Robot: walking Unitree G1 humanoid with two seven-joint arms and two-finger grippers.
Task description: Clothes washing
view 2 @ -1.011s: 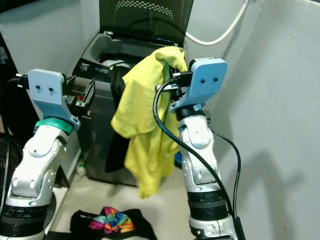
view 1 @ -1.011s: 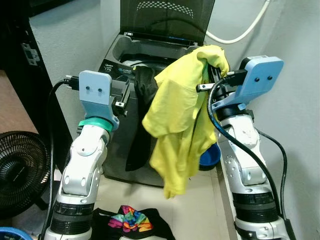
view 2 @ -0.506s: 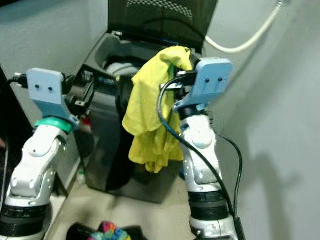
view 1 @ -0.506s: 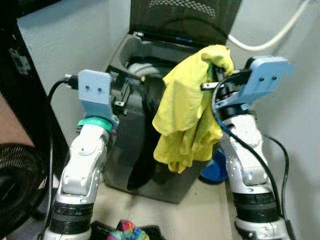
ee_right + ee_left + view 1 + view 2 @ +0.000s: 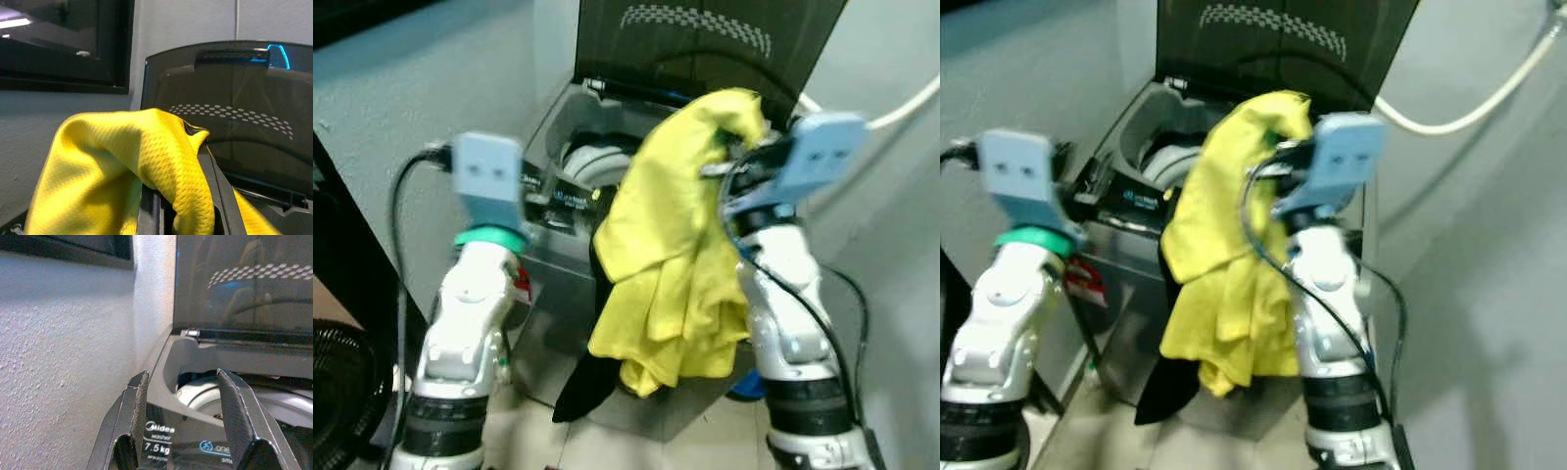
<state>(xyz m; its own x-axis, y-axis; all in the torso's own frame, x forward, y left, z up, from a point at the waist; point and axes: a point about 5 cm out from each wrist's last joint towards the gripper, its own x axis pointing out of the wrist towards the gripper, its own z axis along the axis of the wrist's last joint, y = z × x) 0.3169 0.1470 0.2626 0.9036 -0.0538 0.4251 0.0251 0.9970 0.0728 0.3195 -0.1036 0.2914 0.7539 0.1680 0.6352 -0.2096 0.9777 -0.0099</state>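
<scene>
Over the washer (image 5: 570, 294), right hand (image 5: 178, 215) apparently grips yellow shirt (image 5: 671, 255).

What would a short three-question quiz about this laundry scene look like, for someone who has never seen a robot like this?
1. True or false: the washing machine has its lid raised.
2. Which gripper carries the yellow shirt? A) the left gripper B) the right gripper C) both together
3. Fill in the missing word: a ______ garment hangs down the front of the washing machine.

Key
1. True. The lid stands upright behind the tub opening.
2. B. The shirt is draped over the right gripper, held up in front of the machine; the left gripper's fingers are spread with nothing between them.
3. Black.
</scene>
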